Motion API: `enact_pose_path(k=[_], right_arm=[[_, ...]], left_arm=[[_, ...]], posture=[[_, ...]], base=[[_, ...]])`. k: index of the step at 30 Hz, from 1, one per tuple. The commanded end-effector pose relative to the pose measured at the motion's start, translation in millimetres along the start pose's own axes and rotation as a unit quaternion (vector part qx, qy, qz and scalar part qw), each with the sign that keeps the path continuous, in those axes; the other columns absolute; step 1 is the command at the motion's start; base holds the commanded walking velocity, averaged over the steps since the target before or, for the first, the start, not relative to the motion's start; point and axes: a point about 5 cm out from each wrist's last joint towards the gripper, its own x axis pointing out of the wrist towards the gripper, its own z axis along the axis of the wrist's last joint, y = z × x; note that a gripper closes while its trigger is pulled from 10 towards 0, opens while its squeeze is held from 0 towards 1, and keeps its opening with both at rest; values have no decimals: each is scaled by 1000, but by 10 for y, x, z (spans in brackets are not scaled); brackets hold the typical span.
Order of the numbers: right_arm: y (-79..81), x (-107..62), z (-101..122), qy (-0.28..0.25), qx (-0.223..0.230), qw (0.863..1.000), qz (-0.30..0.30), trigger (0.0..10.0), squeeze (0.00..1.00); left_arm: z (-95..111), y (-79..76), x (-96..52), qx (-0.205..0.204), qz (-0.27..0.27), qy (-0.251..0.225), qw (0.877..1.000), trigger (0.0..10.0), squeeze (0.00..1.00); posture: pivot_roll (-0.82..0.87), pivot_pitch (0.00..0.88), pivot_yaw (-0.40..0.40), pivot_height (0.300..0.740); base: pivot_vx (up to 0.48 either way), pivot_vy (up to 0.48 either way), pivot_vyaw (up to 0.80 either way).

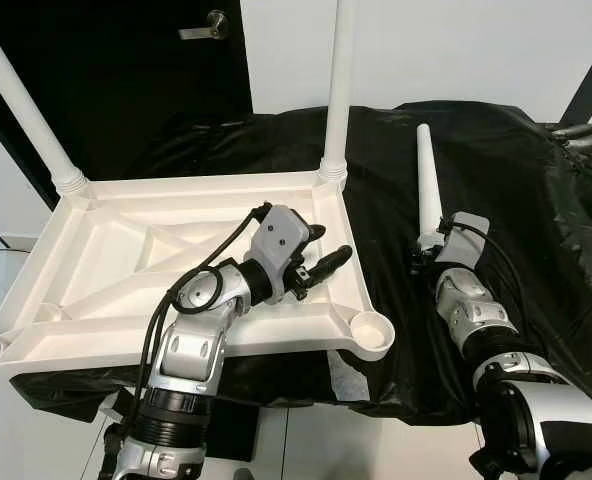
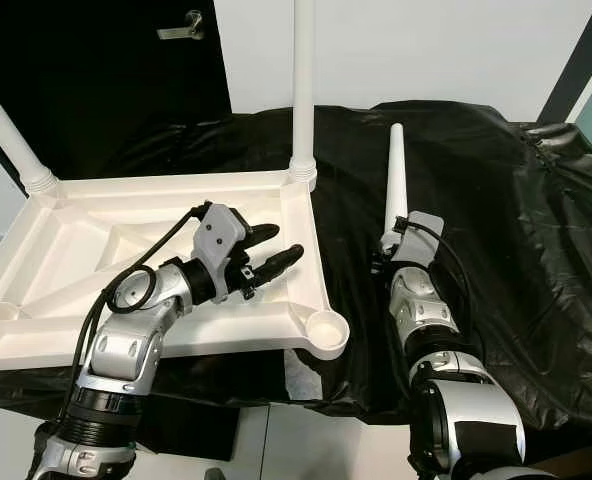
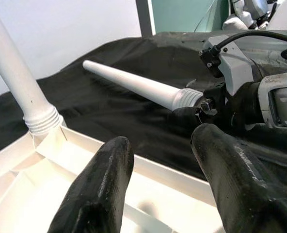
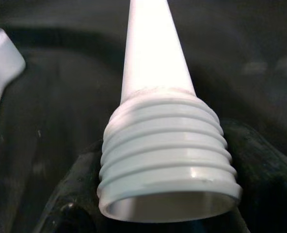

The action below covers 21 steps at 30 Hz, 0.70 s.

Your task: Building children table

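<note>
At three o'clock on the black sheet (image 1: 536,190), the right gripper (image 1: 428,243) clamps the loose leg (image 1: 428,180) by its threaded end, hiding its fingers. Left gripper (image 1: 321,262) hovers parted over the upturned tabletop (image 1: 96,270), whose screwed-in legs (image 1: 338,80) run off-frame.

Tabletop (image 1: 136,290) lies upside down on the covered surface (image 1: 536,200), directly under the left gripper (image 1: 321,262). Two legs (image 1: 338,80) stand in its far corner sockets, beyond that gripper. An open socket (image 1: 372,330) sits at the near corner, between both grippers. A loose leg (image 1: 428,185) is in the right gripper (image 1: 426,245), pointing away from it, right of the tabletop.
</note>
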Motion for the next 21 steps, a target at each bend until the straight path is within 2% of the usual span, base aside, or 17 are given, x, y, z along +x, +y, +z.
enact_pose_path(k=[1,2,3,4,6,7,8,12,17,21], right_arm=[[1,-29,108,-59,-17,998,-14,10000,314],[-6,-38,124,-71,-18,997,-22,10000,314],[-11,-43,133,-77,-16,997,-26,10000,753],[-11,-43,133,-77,-16,997,-26,10000,753],[9,-72,149,-100,-22,994,-29,10000,745],[9,-72,149,-100,-22,994,-29,10000,745],[41,-93,181,-118,-36,992,-16,10000,0],[144,-140,263,-155,-62,985,34,10000,0],[149,-138,234,-146,-48,988,35,10000,0],[131,-143,172,-138,-55,988,36,10000,0]], left_arm=[[-5,143,-12,2,120,-3,993,10000,0],[-6,147,-11,1,120,-4,993,10000,0],[-8,149,-10,0,119,-4,993,10000,0],[-8,149,-10,0,119,-4,993,10000,0],[-29,170,-9,-36,119,0,992,10000,0],[-29,170,-9,-36,119,0,992,10000,0],[-31,200,-6,-49,129,2,990,10000,0],[-4,275,2,-51,156,-4,986,10000,0],[-23,300,9,-45,162,2,986,10000,0],[-14,308,3,-38,163,2,986,10000,0]], posture=[[2,0,-9,740],[1,0,-9,740],[1,0,-9,740],[1,0,-9,740],[-2,0,-4,740],[-2,0,-4,740],[-9,0,2,740],[-17,0,7,740],[-19,0,9,740],[-18,0,7,740]], base=[[0,0,0],[0,0,0],[0,0,0],[0,0,0],[0,0,0],[0,0,0],[0,0,0],[0,0,0],[0,0,0],[0,0,0]])
